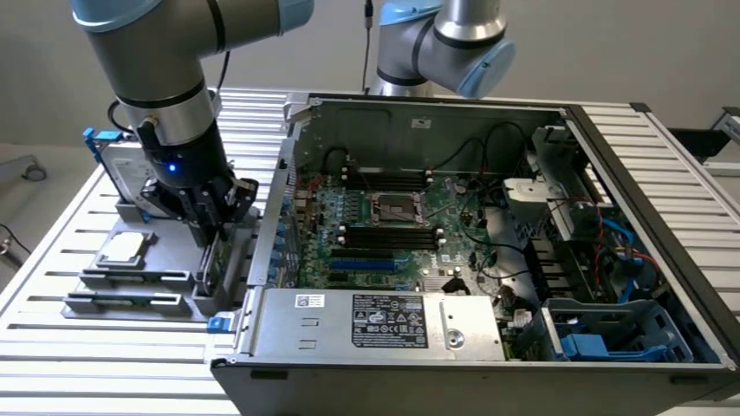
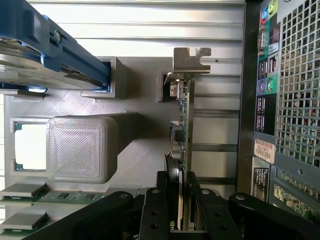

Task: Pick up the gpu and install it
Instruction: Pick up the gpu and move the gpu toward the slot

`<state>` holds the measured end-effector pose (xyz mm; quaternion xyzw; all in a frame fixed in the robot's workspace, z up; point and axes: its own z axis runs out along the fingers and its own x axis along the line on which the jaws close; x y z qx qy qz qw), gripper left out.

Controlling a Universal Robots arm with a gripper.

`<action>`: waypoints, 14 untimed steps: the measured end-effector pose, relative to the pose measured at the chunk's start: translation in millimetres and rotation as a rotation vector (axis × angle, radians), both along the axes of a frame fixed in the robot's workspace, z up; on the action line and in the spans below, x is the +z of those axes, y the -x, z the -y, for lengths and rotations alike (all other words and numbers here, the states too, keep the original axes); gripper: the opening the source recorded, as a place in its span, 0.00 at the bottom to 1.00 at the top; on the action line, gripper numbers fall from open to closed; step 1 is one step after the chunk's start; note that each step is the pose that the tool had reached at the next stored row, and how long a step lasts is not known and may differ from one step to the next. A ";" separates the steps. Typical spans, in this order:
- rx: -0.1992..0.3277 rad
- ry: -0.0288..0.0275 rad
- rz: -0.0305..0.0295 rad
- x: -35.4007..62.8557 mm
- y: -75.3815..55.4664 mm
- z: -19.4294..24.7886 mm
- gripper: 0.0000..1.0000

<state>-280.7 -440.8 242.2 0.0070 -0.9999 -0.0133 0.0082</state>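
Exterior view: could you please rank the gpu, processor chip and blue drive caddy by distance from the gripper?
1. gpu, held in the gripper.
2. processor chip, exterior view's left.
3. blue drive caddy, far on the exterior view's right.

Open computer case [image 1: 382,117] lies on slatted table [image 1: 58,347], motherboard [image 1: 382,227] exposed; beside it a grey holder [image 1: 139,279] carries a silver processor chip [image 1: 125,249] and a blue-framed hard drive [image 1: 116,169] (on edge).
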 end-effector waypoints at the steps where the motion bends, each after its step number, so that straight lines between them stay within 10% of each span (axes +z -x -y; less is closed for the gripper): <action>1: 0.000 0.0000 0.0000 0.0 0.0 0.0 0.26; 14: 0.000 0.0000 0.0000 0.0 0.0 0.0 0.26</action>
